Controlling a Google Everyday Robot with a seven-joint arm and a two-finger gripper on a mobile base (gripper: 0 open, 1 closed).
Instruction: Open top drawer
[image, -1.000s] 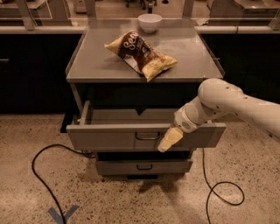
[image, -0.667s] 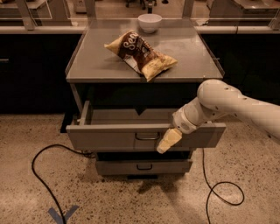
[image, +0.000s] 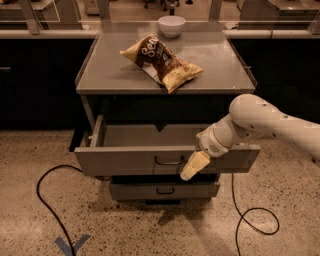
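Note:
The top drawer (image: 125, 160) of the grey metal cabinet is pulled out, and its broad shallow grey tray shows behind the front. Its small dark wire handle (image: 168, 161) sits at the centre of the front. My gripper (image: 194, 166) hangs from the white arm in front of the drawer front, just right of the handle, with its cream-coloured fingertips pointing down and left. It holds nothing that I can see. A slimmer lower drawer (image: 164, 190) sits below, pulled out less far.
A brown and yellow chip bag (image: 161, 61) lies on the cabinet top (image: 100, 70), with a white bowl (image: 171, 25) behind it. Black cables (image: 47, 210) loop on the speckled floor left and right. Blue tape (image: 72, 245) marks the floor.
The gripper has shifted slightly outward with the drawer front. The drawer stands slightly further out than before.

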